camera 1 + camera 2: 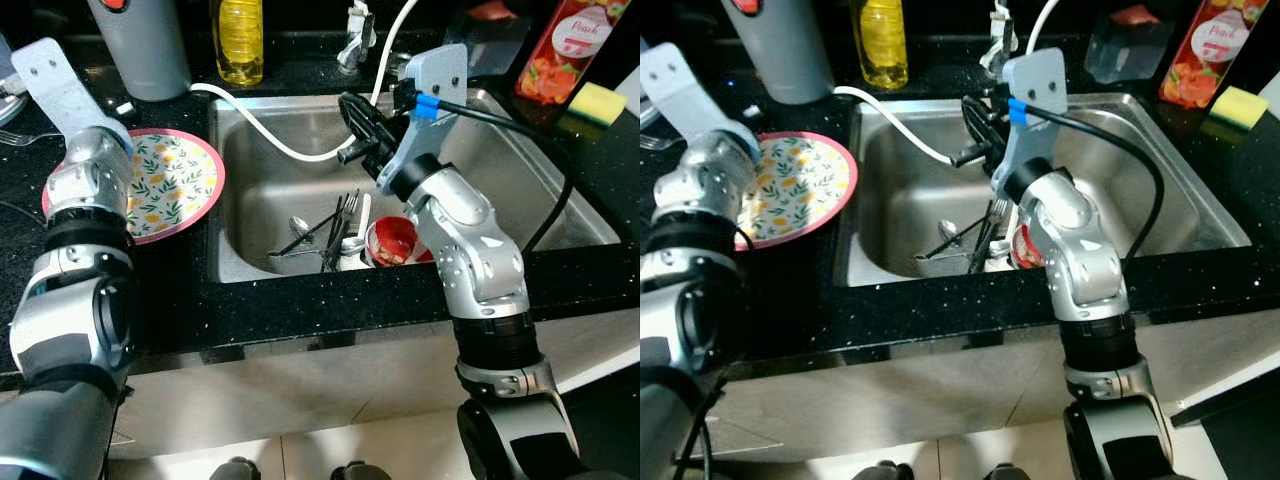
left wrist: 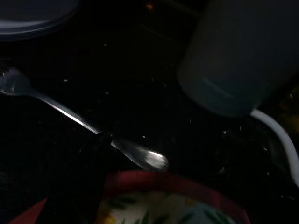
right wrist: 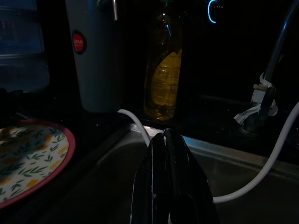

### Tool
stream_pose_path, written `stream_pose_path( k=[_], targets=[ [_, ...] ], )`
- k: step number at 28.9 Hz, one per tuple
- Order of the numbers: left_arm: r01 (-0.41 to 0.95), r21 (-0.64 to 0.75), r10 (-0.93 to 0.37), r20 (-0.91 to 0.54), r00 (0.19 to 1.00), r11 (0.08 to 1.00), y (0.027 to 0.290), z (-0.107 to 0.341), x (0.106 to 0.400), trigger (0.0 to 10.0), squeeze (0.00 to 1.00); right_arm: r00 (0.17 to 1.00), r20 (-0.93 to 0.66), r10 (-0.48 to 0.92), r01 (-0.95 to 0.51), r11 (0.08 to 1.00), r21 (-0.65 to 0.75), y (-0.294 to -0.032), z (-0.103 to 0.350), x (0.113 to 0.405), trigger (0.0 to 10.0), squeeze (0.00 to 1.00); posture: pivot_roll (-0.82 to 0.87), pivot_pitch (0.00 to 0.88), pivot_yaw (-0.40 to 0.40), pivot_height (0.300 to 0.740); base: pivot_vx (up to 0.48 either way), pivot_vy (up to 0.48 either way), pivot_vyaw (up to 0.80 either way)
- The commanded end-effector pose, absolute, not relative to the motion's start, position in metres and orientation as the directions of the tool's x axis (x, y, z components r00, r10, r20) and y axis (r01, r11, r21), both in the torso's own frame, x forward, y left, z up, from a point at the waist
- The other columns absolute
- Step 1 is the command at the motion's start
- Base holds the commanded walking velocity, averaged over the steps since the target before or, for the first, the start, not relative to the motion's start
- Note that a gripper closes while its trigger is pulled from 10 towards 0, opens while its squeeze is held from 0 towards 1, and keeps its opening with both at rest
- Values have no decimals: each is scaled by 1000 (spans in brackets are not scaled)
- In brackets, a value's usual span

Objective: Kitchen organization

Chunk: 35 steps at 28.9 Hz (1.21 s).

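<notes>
- The right hand [image 3: 166,140] hangs over the steel sink [image 1: 560,190], its two black fingers pressed together with nothing between them
- It points toward the back of the tabletop [image 1: 300,310], where a yellow bottle [image 1: 240,40] stands beside a grey jug [image 1: 145,45]
- A white hose [image 1: 265,130] curves from the tabletop's edge into the sink, passing close under that hand
- At the bottom of the sink lie a spoon [image 1: 298,226], dark utensils [image 1: 335,235] and a red cup [image 1: 393,243], bunched together near the front wall
- The left arm reaches over the tabletop left of the sink, above a floral plate with a pink rim [image 1: 175,185]; I cannot tell whether the left hand is apart or together
- In the left wrist view a fork [image 2: 70,116] lies on the dark tabletop just beyond the plate's rim
- A yellow sponge [image 1: 597,102] and a peach juice carton [image 1: 570,45] sit at the far right
</notes>
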<state>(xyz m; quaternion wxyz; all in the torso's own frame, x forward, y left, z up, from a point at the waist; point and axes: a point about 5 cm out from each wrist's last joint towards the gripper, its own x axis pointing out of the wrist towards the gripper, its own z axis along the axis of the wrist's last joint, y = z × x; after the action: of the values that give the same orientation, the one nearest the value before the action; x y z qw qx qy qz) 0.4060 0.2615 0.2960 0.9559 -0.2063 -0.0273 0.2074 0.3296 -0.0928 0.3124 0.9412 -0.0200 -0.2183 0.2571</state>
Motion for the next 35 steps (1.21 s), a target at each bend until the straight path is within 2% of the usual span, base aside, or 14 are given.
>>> stream_pose_path(
  k=[1, 3, 5, 7, 11, 13, 15, 16, 19, 24, 26, 29, 32, 35],
  targets=[
    [-392, -426, 421, -28, 906, 815, 268, 299, 405, 10000, 0, 756, 434, 490, -474, 867, -155, -95, 320, 326, 10000, 0, 72, 209, 7, 740, 0, 0, 0],
    [-371, -512, 406, -47, 913, 775, 270, 303, 406, 10000, 0, 753, 439, 489, -476, 867, -150, -97, 322, 324, 10000, 0, 68, 217, 11, 740, 0, 0, 0],
    [-371, -512, 406, -47, 913, 775, 270, 303, 406, 10000, 0, 753, 439, 489, -476, 867, -150, -97, 322, 324, 10000, 0, 68, 217, 11, 740, 0, 0, 0],
    [-393, -537, 390, -126, 912, 747, 268, 299, 407, 10000, 0, 759, 437, 482, -475, 870, -135, -100, 319, 323, 10000, 0, 67, 218, 16, 740, 0, 0, 0],
    [-409, -485, 410, -110, 905, 773, 269, 301, 407, 10000, 0, 763, 436, 477, -471, 872, -130, -100, 319, 322, 10000, 0, 63, 216, 22, 740, 0, 0, 0],
    [-416, -432, 432, -67, 900, 800, 270, 306, 407, 10000, 0, 766, 436, 473, -468, 875, -127, -100, 318, 322, 10000, 0, 63, 216, 22, 740, 0, 0, 0],
    [-317, -223, 360, 187, 914, 922, 253, 337, 406, 10000, 0, 773, 438, 459, -452, 883, -126, -103, 317, 323, 10000, 0, 65, 189, 28, 740, 0, 0, 0],
    [-277, -144, 307, 259, 916, 950, 244, 346, 404, 10000, 0, 775, 438, 455, -448, 885, -125, -104, 316, 322, 10000, 0, 65, 181, 29, 740, 0, 0, 0],
    [-230, -72, 241, 310, 920, 970, 235, 350, 400, 10000, 0, 779, 437, 449, -443, 888, -123, -106, 314, 322, 10000, 0, 69, 164, 29, 740, 0, 0, 0],
    [-180, -54, 188, 282, 941, 982, 229, 341, 390, 10000, 0, 783, 435, 444, -439, 891, -120, -108, 312, 321, 10000, 0, 74, 137, 26, 740, 0, 0, 0],
    [-161, -38, 166, 229, 959, 986, 225, 332, 385, 10000, 0, 785, 433, 443, -437, 891, -118, -108, 311, 321, 10000, 0, 79, 123, 24, 740, 0, 0, 0],
    [-125, 63, 121, 74, 990, 990, 214, 304, 374, 10000, 0, 789, 425, 444, -439, 891, -116, -109, 306, 321, 10000, 0, 87, 96, 18, 740, 0, 0, 0],
    [-83, 129, 78, 44, 996, 988, 213, 295, 363, 10000, 0, 792, 419, 444, -439, 891, -116, -110, 303, 321, 10000, 0, 90, 71, 15, 740, 0, 0, 0],
    [-64, 108, 62, 20, 998, 992, 213, 292, 355, 10000, 0, 795, 414, 443, -436, 892, -117, -111, 301, 321, 10000, 0, 96, 51, 13, 740, 0, 0, 0]
  ],
)
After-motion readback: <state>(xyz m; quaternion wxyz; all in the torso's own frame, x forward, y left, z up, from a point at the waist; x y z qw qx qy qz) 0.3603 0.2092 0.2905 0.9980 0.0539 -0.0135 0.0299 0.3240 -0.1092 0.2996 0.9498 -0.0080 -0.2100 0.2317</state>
